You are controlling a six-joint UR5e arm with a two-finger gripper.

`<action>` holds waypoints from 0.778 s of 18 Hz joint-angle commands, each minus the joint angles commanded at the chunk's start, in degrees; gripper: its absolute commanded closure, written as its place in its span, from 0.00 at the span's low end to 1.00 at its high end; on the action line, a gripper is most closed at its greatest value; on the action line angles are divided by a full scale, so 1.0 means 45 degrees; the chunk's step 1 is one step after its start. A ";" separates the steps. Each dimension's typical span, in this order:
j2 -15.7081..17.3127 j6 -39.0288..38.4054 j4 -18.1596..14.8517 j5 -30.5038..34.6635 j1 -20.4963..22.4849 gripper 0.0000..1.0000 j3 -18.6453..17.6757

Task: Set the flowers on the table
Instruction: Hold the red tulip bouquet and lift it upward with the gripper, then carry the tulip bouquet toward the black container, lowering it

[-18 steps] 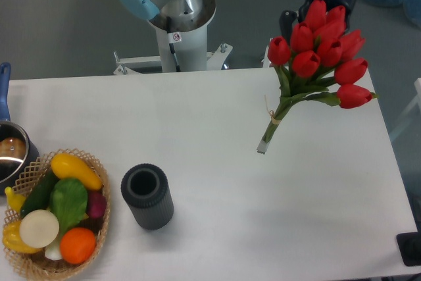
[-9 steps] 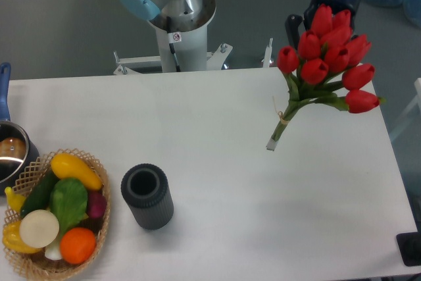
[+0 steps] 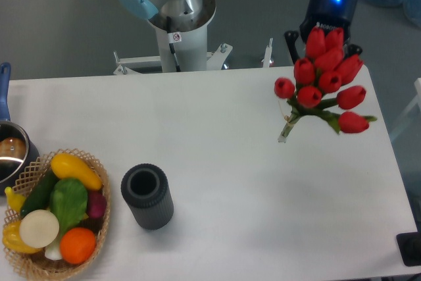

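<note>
- The flowers (image 3: 323, 76), red tulips on green stems, hang above the far right part of the white table (image 3: 217, 182), clear of its surface.
- The claw (image 3: 320, 36) is largely hidden behind the blooms; its jaws appear clamped on the bunch, which stays aloft.
- Over the past second the bunch has swung: the stems, earlier splayed long toward the lower left, now look foreshortened, nearer upright.
- Long axis now runs steeply, cut ends down and slightly left, heads up toward the arm.
- Judged so, the setting-down is not done; lowering remains.
</note>
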 joint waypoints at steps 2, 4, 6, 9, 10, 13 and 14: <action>-0.0060 0.0000 -0.0098 0.1148 -0.0158 0.75 0.0001; -0.0040 0.0000 -0.0254 0.2109 -0.0313 0.75 -0.0038; -0.0060 0.0000 -0.0487 0.2949 -0.0470 0.75 -0.0038; -0.0098 0.0136 -0.1384 0.4045 -0.0723 0.75 0.0001; -0.0118 0.0214 -0.1716 0.4201 -0.0840 0.75 -0.0019; -0.0273 0.0254 -0.2537 0.5099 -0.0997 0.75 -0.0038; -0.0352 0.0254 -0.2597 0.5159 -0.1075 0.75 -0.0038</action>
